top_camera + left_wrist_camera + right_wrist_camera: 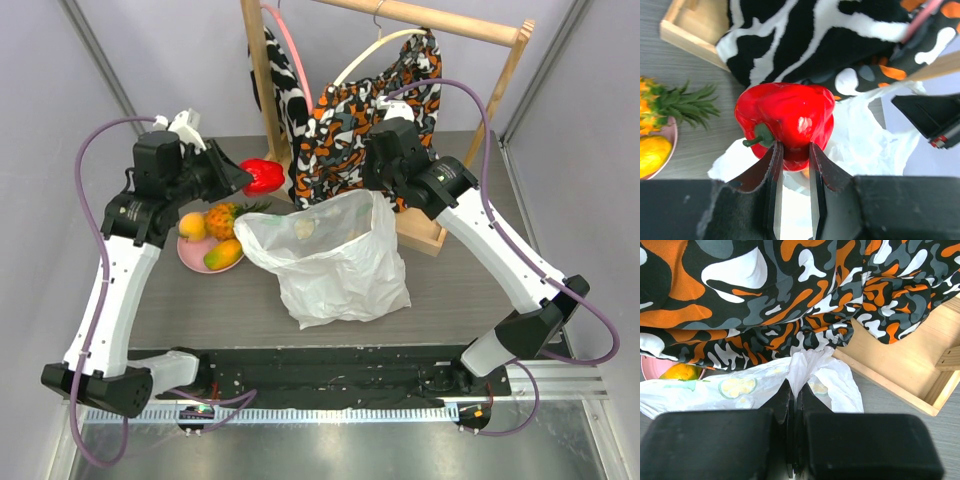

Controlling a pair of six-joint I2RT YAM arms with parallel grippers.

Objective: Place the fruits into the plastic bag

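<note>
Two grippers each grip something. The left gripper (793, 150) has its jaws drawn narrow onto the lower end of a shiny red toy fruit (785, 117) with a green stem, and the fruit stands out past the fingertips. Directly under those fingers and off to their right lies the large crinkly translucent white plastic bag (860, 140). Beyond the fruit hangs a black-and-white patterned cloth (815, 40). To this gripper's left sits a round pink plate (190, 261) carrying an orange toy pineapple with a green crown (222, 218), a yellow-orange round fruit (192, 225) and a yellow-green mango (223, 255).

The right gripper (792, 390) is fully closed, pinching a fold of the bag's rim between its fingertips. In the top view the bag's mouth stands open between the two grippers. Just beyond this gripper hangs an orange, black, grey and white patterned cloth (765, 300), draped from a wooden clothes rack (440, 22). The rack's light wooden base tray (900, 360) lies to the gripper's right. The bag stands on the grey table (200, 310) between the two arms.
</note>
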